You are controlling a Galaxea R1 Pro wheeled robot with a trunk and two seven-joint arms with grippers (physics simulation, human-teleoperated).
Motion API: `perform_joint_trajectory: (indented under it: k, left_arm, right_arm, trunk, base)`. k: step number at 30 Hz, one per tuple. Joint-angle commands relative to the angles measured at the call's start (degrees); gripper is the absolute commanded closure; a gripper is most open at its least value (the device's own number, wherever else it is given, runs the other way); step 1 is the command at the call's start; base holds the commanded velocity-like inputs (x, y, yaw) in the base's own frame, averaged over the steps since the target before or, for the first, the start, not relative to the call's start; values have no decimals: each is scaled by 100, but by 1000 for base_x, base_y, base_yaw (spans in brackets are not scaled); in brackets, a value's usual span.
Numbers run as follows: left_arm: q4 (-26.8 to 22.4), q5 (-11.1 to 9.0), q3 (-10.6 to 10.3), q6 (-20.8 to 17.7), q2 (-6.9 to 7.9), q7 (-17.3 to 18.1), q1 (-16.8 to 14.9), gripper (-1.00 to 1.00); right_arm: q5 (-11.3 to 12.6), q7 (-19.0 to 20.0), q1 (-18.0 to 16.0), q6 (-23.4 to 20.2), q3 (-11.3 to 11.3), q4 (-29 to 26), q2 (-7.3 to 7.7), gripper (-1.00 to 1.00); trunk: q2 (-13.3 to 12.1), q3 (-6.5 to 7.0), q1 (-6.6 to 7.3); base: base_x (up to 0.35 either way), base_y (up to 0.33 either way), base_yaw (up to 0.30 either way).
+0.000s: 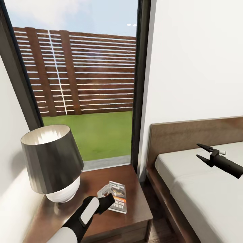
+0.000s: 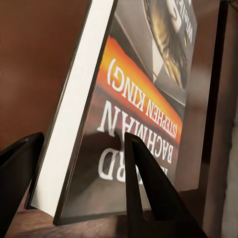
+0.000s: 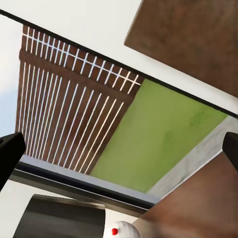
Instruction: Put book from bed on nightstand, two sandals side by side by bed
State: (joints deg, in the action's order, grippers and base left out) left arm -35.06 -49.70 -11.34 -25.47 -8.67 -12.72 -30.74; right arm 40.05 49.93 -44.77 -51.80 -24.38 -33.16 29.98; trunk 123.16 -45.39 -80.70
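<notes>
Dark brown nightstand (image 1: 133, 209) carries the book (image 1: 114, 196) beside a grey-shaded lamp (image 1: 52, 158). Left end effector (image 1: 107, 201) reaches over the book, fingers (image 2: 144, 183) straddling its edge, slightly parted. Right end effector (image 1: 201, 152) hovers spread above the bed (image 1: 202, 189).

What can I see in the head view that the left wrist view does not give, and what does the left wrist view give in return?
The head view alone gives the grey-shaded lamp, the pale mattress bed with the open right gripper above it, and the black-framed window.

The left wrist view alone gives the white page edge, the orange band reading "(STEPHEN KING)", and a black fingertip on each side of the book.

Both give the thick dark hardcover book on the dark brown wooden nightstand, and the left gripper.
</notes>
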Motion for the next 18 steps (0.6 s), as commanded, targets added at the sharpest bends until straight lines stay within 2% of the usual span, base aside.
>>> perform_joint_trajectory:
  k: [1, 18]
  left_arm:
    - [-22, -64, -20, -38, 13, -55, -2, 100]
    - [-58, -66, -10, -158, 58, -60, -2, 100]
  right_arm:
    - [-14, 19, -5, -23, -14, 3, -1, -100]
    - [-14, 17, -5, -21, -14, 3, -1, -100]
  trunk:
    - [3, -6, 1]
    - [3, -6, 1]
  base:
    - [0, 0, 0]
    - [0, 0, 0]
